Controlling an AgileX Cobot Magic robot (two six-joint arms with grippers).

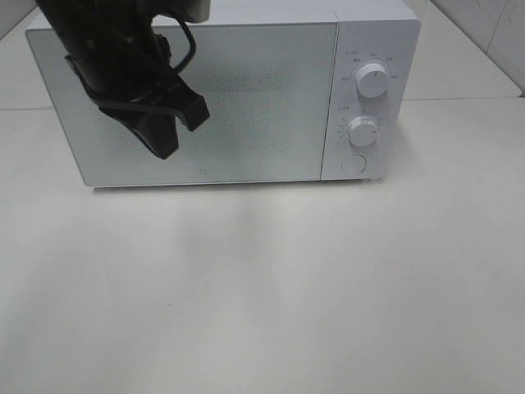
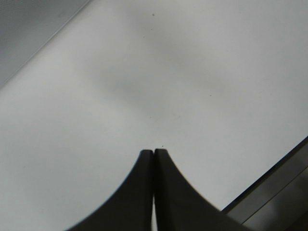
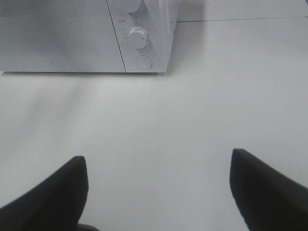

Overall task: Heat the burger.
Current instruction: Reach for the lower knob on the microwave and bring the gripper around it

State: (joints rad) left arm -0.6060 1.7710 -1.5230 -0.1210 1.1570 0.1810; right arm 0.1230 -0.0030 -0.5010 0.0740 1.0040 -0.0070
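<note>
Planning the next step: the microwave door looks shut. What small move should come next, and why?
Probably ease the open right gripper toward the round button on the microwave: its door is shut, and that button likely releases it.

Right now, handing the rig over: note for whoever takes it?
Left claw: shut, empty, in front of the microwave, whose door is closed.
Right claw: open, empty, over the table, facing the microwave.
Burger: in no view; may be inside, cannot tell.
Done: cannot be confirmed.
Left: find the burger, make sure it is inside, start heating.
</note>
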